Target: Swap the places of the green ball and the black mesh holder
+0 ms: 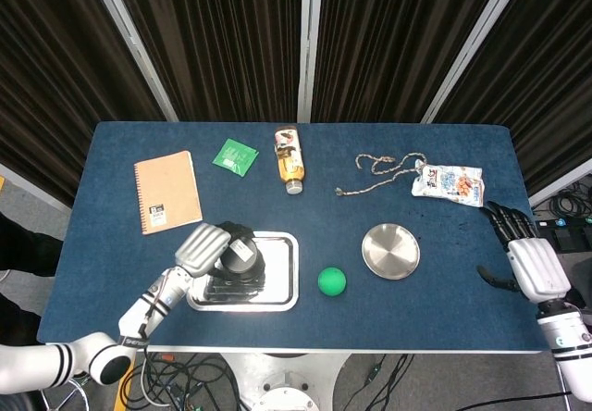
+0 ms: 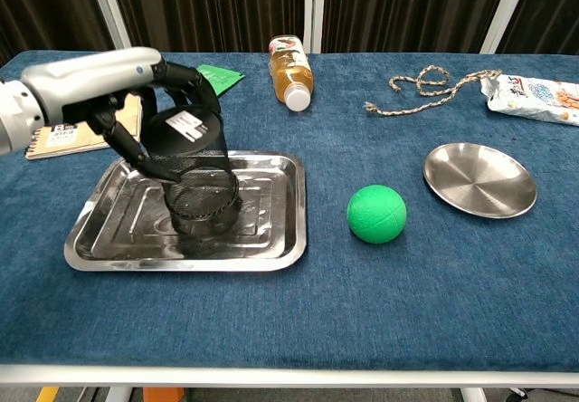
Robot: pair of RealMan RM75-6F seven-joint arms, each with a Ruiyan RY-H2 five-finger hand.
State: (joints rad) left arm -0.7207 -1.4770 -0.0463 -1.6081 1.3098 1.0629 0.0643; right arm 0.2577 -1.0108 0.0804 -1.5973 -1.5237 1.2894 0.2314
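The left hand (image 2: 136,103) is gripping the black mesh holder (image 2: 194,176) from its upper left side, fingers wrapped around the closed base end. The holder is sitting tilted inside the steel tray (image 2: 109,239), its long axis leaning so that the labelled base is pointing up and away from the robot and the open mouth is facing down and toward the front of the table. Whether the mouth rim is touching the tray floor cannot be told.

The green ball (image 2: 376,213) is resting on the blue tablecloth (image 2: 298,320) just to the right of the tray, well apart from the left hand. A round steel plate (image 2: 479,179) is lying further right of the ball, with bare cloth between them and a broad strip of bare cloth along the front edge.

The right hand (image 1: 525,255) is showing only in the head view, reaching in over the table's right edge with its fingers spread apart and nothing in them.

Along the far side a spiral notebook (image 1: 166,192), a green packet (image 1: 235,156), a bottle of tea (image 2: 291,61) lying on its side, a knotted rope (image 2: 425,87) and a snack bag (image 2: 536,96) are lying, all well apart from the tray.
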